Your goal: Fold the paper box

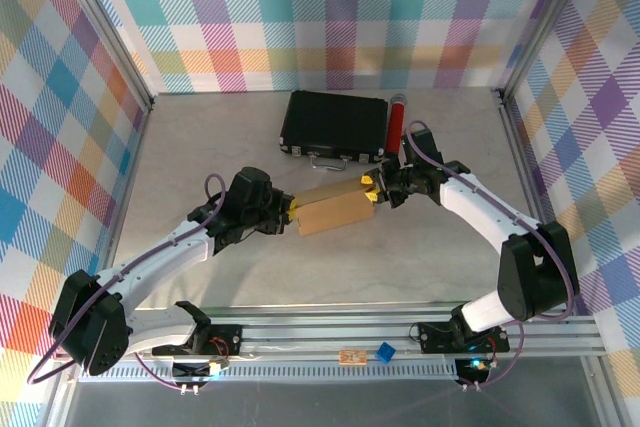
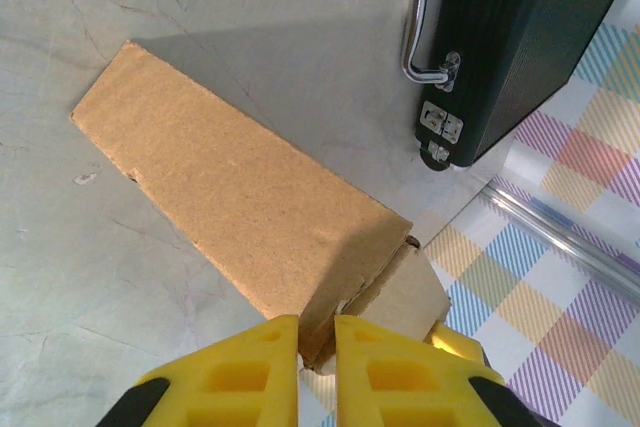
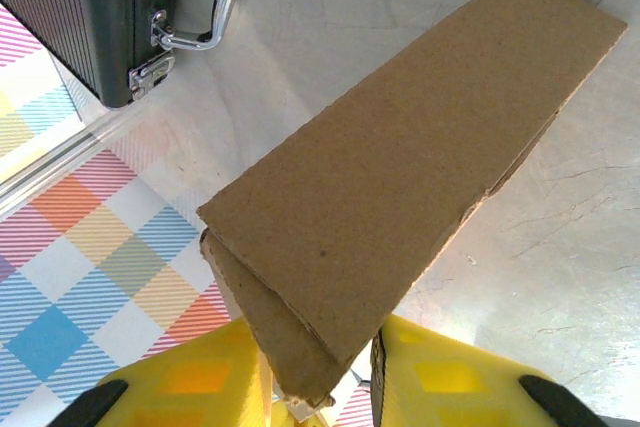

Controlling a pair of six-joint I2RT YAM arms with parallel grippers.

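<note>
The paper box (image 1: 335,209), a flattened brown cardboard piece, is held between both arms just above the middle of the table. My left gripper (image 1: 293,215) grips its left end. In the left wrist view the yellow fingers (image 2: 250,377) pinch the near corner of the box (image 2: 250,197), and the gripper (image 2: 317,347) is shut on it. My right gripper (image 1: 370,190) holds the right end. In the right wrist view the folded layers of the box (image 3: 400,167) run down between the jaws, with the gripper (image 3: 320,377) shut on them.
A black hard case (image 1: 335,124) with a metal handle lies just behind the box, and is seen close by from both wrists (image 2: 510,37) (image 3: 90,7). A red cylinder (image 1: 396,122) lies at its right end. Plaid walls and aluminium rails enclose the table.
</note>
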